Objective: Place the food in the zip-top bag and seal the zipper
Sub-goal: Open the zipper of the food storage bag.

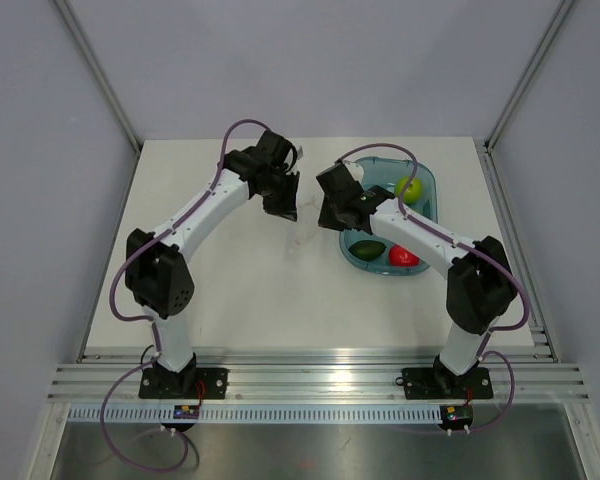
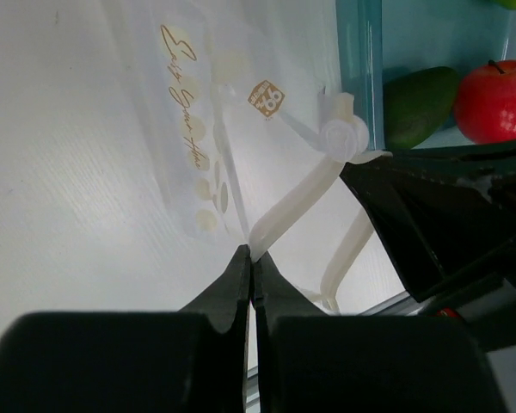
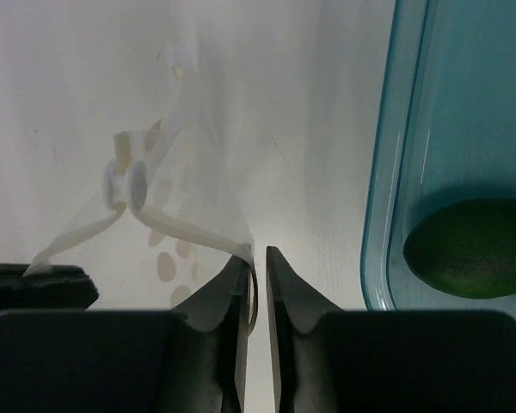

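One dark green oval food (image 3: 473,262) lies in the one translucent teal tray (image 3: 387,172) by the table's right edge, with one glossy red apple (image 2: 494,99) and one lime apple (image 1: 410,189). One crinkly clear zip-top bag (image 2: 189,129) hangs mid-table. The left gripper (image 2: 251,258) is clamped on its zipper (image 2: 292,202). I cannot tell whether the right gripper (image 3: 256,254) holds anything.

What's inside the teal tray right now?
The tray holds a dark green avocado, a red apple and a green apple. The right arm covers its middle, hiding anything there.
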Motion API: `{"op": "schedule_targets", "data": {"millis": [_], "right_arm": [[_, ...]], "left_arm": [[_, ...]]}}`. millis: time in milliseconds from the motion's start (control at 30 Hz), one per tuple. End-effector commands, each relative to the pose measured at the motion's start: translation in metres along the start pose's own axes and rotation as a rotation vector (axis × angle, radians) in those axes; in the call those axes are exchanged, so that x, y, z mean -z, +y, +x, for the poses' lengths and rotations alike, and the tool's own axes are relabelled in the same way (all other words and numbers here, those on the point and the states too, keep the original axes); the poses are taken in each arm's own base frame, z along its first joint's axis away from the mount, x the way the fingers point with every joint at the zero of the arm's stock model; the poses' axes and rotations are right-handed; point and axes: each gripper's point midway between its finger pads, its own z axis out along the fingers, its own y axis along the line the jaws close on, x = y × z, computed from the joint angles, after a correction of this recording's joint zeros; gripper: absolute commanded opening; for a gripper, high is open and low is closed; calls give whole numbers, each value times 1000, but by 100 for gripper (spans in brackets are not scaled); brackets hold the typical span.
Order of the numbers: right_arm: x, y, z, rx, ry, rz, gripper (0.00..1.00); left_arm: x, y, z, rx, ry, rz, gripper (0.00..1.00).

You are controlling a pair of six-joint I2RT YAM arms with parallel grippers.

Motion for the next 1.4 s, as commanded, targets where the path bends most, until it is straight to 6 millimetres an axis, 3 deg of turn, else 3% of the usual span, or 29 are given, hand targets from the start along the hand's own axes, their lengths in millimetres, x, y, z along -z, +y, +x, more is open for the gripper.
{"op": "schedule_targets", "data": {"millis": [0, 33, 200, 367, 500, 567, 633, 667, 700, 800, 833, 933, 1100, 1367], "right_arm": [[6, 5, -14, -14, -28, -28, 21], [6, 6, -13, -14, -23, -33, 32], [17, 13, -15, -23, -41, -97, 49], [44, 21, -27, -22, -65, -145, 54], [71, 20, -35, -32, -98, -172, 63], [79, 12, -39, -35, -126, -148, 67], [86, -12, -42, -56, -164, -75, 74], [81, -28, -32, -77, -138, -33, 75], [80, -49, -39, -134, -134, -9, 76], [63, -100, -22, -285, -46, 96, 76], [60, -106, -17, -303, -27, 110, 76], [50, -113, -3, -386, 30, 143, 78], [15, -124, 18, -470, 108, 177, 80], [-20, -130, 32, -557, 140, 220, 82]], "left_arm": [[-21, -2, -6, 31, 10, 45, 0], [-26, -1, -4, 38, 20, 35, 0], [-39, 4, -2, 53, 25, -21, 0], [-40, 6, 0, 48, 33, -49, 0], [-35, 7, -3, 40, 20, -70, 0], [-29, 5, -7, 31, 6, -79, 0], [-25, 5, -10, 28, -6, -88, 0], [-23, 3, -14, 26, -18, -87, 0], [-23, 3, -15, 27, -22, -93, 0], [-27, -3, -16, 16, -30, -94, 0], [-29, -4, -15, 16, -25, -94, 0], [-34, -7, -13, 21, -19, -80, 0], [-30, -7, -15, 16, -33, -79, 0], [-25, -6, -13, 5, -32, -86, 0]]}}
